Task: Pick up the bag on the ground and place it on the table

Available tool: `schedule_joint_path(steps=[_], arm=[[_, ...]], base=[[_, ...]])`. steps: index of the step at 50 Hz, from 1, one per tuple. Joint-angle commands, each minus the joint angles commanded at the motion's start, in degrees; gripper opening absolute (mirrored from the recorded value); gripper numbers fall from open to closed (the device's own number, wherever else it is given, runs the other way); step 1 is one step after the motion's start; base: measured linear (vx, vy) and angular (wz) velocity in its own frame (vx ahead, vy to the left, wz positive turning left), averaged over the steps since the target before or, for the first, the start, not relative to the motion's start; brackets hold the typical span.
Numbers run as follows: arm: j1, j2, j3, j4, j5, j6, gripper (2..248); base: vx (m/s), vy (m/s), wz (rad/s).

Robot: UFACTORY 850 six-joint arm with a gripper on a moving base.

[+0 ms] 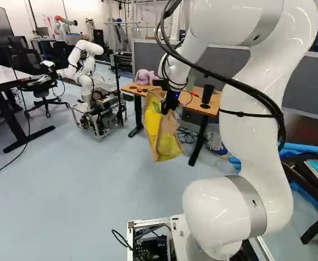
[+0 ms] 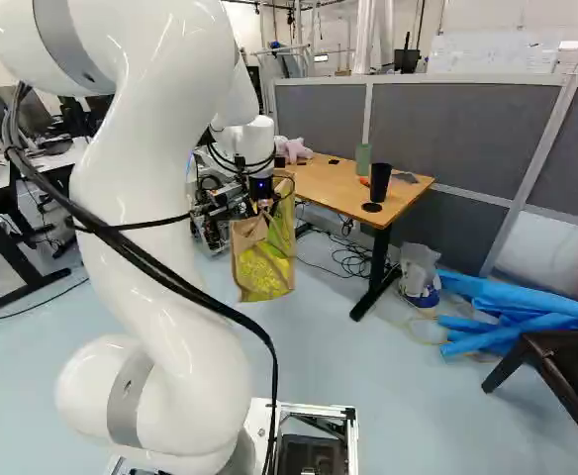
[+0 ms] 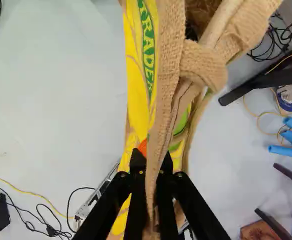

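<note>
My gripper [image 1: 171, 101], seen also as the gripper [image 2: 261, 198] in the right base view, holds the tan and yellow bag [image 1: 163, 133] up off the floor. In the wrist view the gripper [image 3: 152, 167] is shut on a strap of the burlap bag [image 3: 141, 95], whose body hangs ahead of and under the fingers. The bag [image 2: 262, 259] dangles upright, slightly crumpled, in front of the wooden table [image 2: 322, 185]. Whether it touches the table edge, I cannot tell.
On the table stand a black cup [image 2: 380, 182], a green object [image 2: 362, 159] and a pink plush toy [image 1: 145, 76]. Another robot [image 1: 87, 76] is at the left. Blue rolls [image 2: 512, 307] and a chair [image 2: 556, 366] lie to the right; cables [image 2: 353, 259] run under the table.
</note>
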Motion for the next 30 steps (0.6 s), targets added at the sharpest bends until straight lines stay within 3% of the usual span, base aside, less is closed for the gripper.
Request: schedule_joint_path(steps=[30], arm=[[-0.4, 2.8, -2.4, 0.0, -6.0, 0.0, 28]], base=[[0.000, 0.000, 0.000]])
